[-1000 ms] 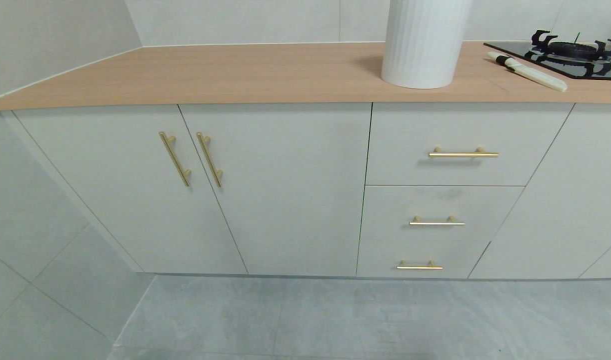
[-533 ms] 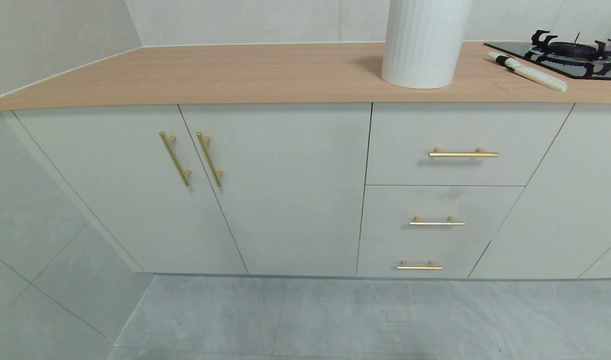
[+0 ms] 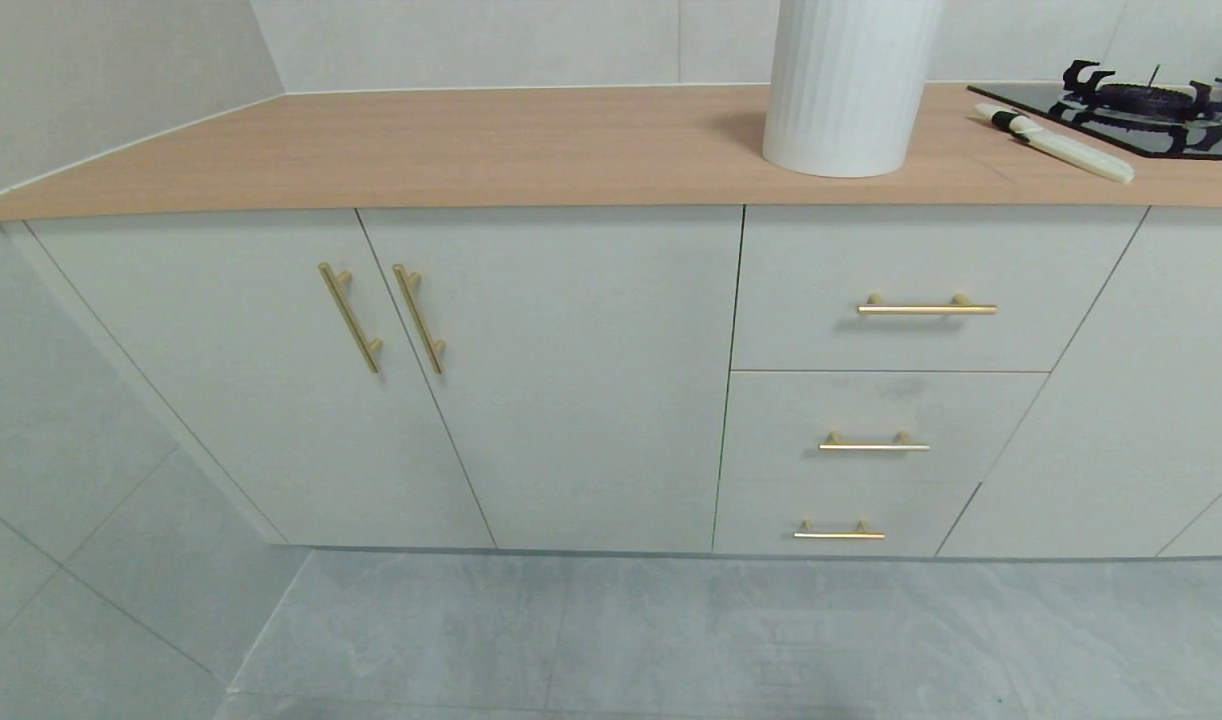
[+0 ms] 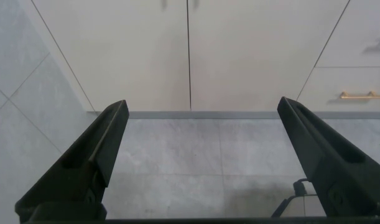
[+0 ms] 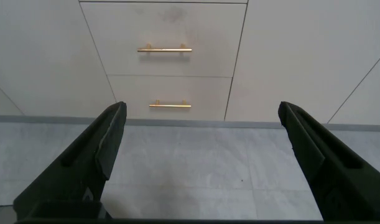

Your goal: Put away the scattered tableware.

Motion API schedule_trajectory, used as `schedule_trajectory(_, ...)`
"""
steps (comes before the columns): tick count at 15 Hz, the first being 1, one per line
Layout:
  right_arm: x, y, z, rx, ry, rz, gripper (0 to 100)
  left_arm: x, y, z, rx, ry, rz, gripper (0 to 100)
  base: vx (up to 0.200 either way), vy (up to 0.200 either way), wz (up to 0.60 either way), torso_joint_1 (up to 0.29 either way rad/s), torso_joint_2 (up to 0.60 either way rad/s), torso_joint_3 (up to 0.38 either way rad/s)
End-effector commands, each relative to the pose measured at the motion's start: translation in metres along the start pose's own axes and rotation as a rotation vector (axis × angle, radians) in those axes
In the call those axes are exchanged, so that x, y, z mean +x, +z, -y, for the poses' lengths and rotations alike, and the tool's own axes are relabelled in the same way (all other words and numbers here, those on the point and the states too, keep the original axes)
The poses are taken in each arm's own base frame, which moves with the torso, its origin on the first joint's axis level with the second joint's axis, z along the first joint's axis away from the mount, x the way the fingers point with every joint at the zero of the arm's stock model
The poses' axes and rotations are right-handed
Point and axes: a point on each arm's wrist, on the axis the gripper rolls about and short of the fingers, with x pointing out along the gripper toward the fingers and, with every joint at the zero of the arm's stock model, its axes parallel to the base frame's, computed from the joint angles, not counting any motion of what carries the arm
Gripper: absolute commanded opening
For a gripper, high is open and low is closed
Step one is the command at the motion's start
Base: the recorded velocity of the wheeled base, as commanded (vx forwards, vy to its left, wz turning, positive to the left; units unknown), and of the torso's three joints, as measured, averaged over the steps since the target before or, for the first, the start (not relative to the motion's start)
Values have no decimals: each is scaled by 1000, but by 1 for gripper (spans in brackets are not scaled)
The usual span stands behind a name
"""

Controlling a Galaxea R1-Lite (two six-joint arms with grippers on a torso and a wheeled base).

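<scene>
Ribbed white container (image 3: 846,90) has its top cropped.

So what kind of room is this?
Probably a kitchen: a wooden countertop over drawers with gold handles, a gas hob at its right end, and a knife lying beside the hob.
</scene>
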Motion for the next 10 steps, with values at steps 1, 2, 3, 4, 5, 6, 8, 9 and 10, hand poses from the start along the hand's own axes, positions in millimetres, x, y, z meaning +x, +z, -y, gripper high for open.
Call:
schedule_trajectory(1, 0, 0, 0, -1, -1, -4, 100, 0, 0, 0, 5, 0, -1, 100, 0, 0, 0, 0, 0, 0)
schedule_trajectory(2, 0, 0, 0, -1, -1, -4, 100, 0, 0, 0, 5, 0, 1, 100, 0, 0, 0, 0, 0, 0)
schedule_trajectory(3, 0, 0, 0, -1, -1, -4, 100, 0, 0, 0, 4, -1, -1, 100, 0, 0, 0, 0, 0, 0)
schedule_trajectory(4, 0, 0, 0, -1, -1, -4, 100, 0, 0, 0, 1, 0, -1, 100, 0, 0, 0, 0, 0, 0)
schedule_trajectory(5, 0, 0, 0, -1, -1, -4, 100, 0, 0, 0, -1, 0, -1, 100, 0, 0, 0, 0, 0, 0)
schedule_trajectory(6, 0, 0, 0, -1, -1, -4, 100, 0, 0, 0, -2, 0, -1, 100, 200, 0, 0, 2, 2, 2)
schedule_trajectory(8, 0, 0, 0, -1, -1, -4, 100, 0, 0, 0, -2, 0, -1, 100, 200, 0, 0, 0, -2, 5)
schedule_trajectory(9, 0, 0, 0, -1, -1, -4, 100, 0, 0, 0, -2, 0, -1, 100, 200, 0, 0, 2, 7, 2)
schedule_trajectory(10, 0, 0, 0, -2, -1, -4, 100, 0, 0, 0, -2, 0, -1, 100, 200, 0, 0, 7, 7, 2)
